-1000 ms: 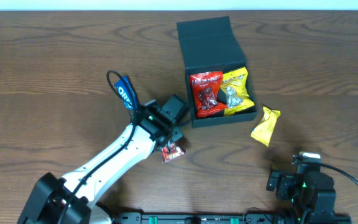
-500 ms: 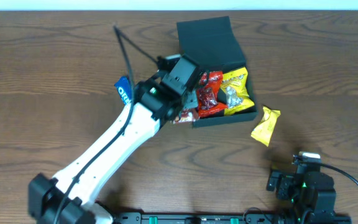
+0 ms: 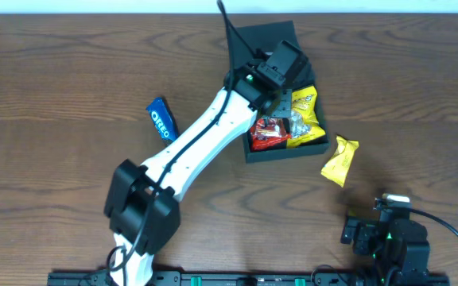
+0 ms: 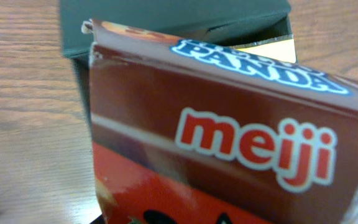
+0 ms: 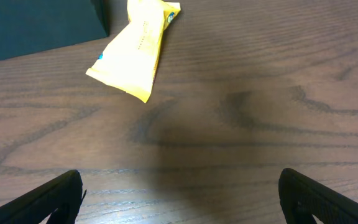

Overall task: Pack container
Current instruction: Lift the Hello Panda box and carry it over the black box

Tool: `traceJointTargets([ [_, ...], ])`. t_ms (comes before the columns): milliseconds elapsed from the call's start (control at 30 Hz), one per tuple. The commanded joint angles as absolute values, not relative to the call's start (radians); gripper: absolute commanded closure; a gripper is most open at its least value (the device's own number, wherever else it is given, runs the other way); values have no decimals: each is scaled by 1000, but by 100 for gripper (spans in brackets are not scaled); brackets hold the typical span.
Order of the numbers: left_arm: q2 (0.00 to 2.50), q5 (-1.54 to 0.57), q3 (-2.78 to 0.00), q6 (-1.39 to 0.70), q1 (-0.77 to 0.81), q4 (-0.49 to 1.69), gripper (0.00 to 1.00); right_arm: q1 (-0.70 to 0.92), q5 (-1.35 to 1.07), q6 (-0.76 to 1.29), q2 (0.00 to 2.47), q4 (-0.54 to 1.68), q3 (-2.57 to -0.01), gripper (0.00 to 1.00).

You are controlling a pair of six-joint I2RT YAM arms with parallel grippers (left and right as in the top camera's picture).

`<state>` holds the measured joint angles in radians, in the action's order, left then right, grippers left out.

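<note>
Left wrist: brown packet (image 4: 229,143) reads "meiji", "PANDA"; overhead, blue packet (image 3: 161,119) "OREO".

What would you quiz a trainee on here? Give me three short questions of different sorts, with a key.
1. True or false: the right gripper is shut on the yellow packet.
2. What does the left gripper hold over the container? A) a bottle B) a Meiji packet C) nothing
3. How many packets lie on the table outside the container?
Key: 1 false, it is open and the packet lies apart from it on the table; 2 B; 3 two, the yellow one and the blue Oreo packet.
</note>
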<state>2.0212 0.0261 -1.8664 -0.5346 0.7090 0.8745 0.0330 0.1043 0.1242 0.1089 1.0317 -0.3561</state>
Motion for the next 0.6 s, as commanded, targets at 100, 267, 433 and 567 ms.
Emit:
traceJointTargets([
  [100,2091,-2,-1928,-651,707,875,73,20,101,115,104,1037,-352,1],
  [267,2111,-45,-1929,-746,707,825,73,20,101,115,104,1037,-352,1],
  [433,2121,-53,-1929,-778,708,780,73,20,101,115,104,1037,-352,1],
  [567,2137,-53,-1929,-791,709,778,72,20,101,115,104,1037,-352,1],
])
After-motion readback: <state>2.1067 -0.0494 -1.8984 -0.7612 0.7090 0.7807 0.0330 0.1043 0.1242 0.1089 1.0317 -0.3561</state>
